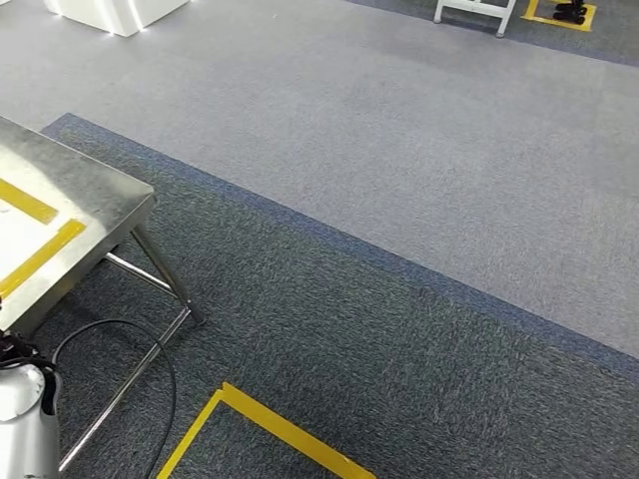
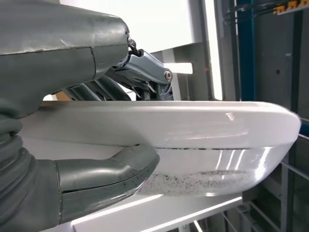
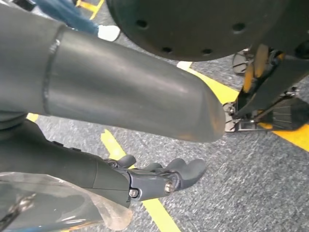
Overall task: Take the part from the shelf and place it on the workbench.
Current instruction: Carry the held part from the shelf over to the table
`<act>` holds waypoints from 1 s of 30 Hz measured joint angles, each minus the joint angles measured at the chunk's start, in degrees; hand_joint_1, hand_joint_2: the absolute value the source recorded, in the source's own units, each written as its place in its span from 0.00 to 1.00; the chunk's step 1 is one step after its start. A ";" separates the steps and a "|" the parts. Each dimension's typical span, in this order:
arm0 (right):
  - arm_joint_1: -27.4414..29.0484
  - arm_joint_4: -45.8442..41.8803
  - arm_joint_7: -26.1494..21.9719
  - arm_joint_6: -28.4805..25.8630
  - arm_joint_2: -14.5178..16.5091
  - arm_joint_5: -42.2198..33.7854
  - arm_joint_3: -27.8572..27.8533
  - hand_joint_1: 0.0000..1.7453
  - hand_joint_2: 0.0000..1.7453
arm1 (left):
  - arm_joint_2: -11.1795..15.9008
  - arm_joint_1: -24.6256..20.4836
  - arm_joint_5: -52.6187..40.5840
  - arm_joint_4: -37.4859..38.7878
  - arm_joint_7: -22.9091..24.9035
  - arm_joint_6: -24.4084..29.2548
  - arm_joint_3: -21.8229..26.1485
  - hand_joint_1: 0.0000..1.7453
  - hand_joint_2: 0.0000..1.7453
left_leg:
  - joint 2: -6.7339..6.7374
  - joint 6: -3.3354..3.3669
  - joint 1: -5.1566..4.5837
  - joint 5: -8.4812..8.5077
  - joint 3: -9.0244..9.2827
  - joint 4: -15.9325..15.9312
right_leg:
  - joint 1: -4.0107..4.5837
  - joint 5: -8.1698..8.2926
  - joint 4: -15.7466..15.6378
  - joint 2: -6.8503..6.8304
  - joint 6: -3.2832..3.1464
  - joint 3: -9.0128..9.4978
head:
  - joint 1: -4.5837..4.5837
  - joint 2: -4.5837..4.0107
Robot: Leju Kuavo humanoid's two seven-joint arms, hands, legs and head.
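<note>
White glossy part (image 2: 189,130) sits clamped in the left robot hand (image 2: 109,121), thumb under, fingers over: pickup looks done. The steel bench (image 1: 90,190), left edge of the head view, awaits it. Right robot hand (image 3: 160,176) hangs loosely spread, holding nothing.

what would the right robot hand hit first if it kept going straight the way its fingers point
Probably nothing close: the right robot hand holds nothing, and beyond its fingertips lies the grey carpet. Depth is unclear.
</note>
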 joint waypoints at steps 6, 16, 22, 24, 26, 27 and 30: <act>0.04 -0.01 -0.09 0.02 0.13 0.03 -0.03 0.00 0.00 | 0.33 -0.29 0.07 0.07 0.10 0.00 -0.11 1.00 1.00 | 7.41 -1.58 -0.14 -6.66 -6.60 13.88 | -0.10 -0.35 -0.52 -5.43 -1.44 1.00 | -0.96 0.00; -0.34 -0.01 -0.19 0.00 0.17 0.26 -0.02 0.00 0.00 | 0.42 0.12 0.22 0.11 0.09 0.00 -0.08 1.00 1.00 | 11.33 0.22 -0.89 -0.47 0.05 0.28 | 0.65 -2.51 -0.42 -12.05 0.69 2.90 | -0.80 0.00; -0.08 0.01 -0.27 0.04 0.19 0.48 -0.02 0.00 0.00 | 0.41 0.19 -0.21 0.11 0.21 0.00 -0.14 1.00 1.00 | 7.02 1.53 -0.44 -0.27 0.09 -0.03 | 0.28 -9.80 16.09 -5.13 1.36 -5.74 | -0.28 0.00; 0.04 0.02 -0.26 0.07 0.19 0.71 -0.02 0.00 0.00 | 0.38 0.28 -0.26 0.12 0.45 0.00 -0.14 1.00 1.00 | 5.28 1.50 -0.44 -0.29 0.20 0.03 | 0.29 -7.11 14.81 -4.84 1.18 -6.12 | -0.27 0.00; 0.01 0.02 -0.25 0.07 0.17 0.87 -0.02 0.00 0.00 | 0.37 0.29 -0.31 0.12 0.70 0.00 -0.14 1.00 1.00 | 3.66 1.29 -0.40 -0.38 0.33 0.13 | 0.12 -2.46 7.04 -2.83 0.81 -3.16 | -0.22 0.00; 0.01 0.02 -0.25 0.07 0.17 0.91 -0.02 0.00 0.00 | 0.36 0.23 -0.34 0.13 0.78 0.00 -0.15 1.00 1.00 | 2.92 1.08 -0.39 -0.43 0.23 0.29 | -0.05 -1.13 3.54 -1.38 0.65 -1.63 | -0.26 0.00; 0.02 0.02 -0.22 0.08 0.17 0.94 -0.02 0.00 0.00 | 0.39 0.28 -0.37 0.14 0.88 0.00 -0.16 1.00 1.00 | 0.81 -0.08 -0.04 -0.11 -0.41 0.34 | -0.06 -0.74 0.38 0.01 0.22 0.10 | -0.24 0.00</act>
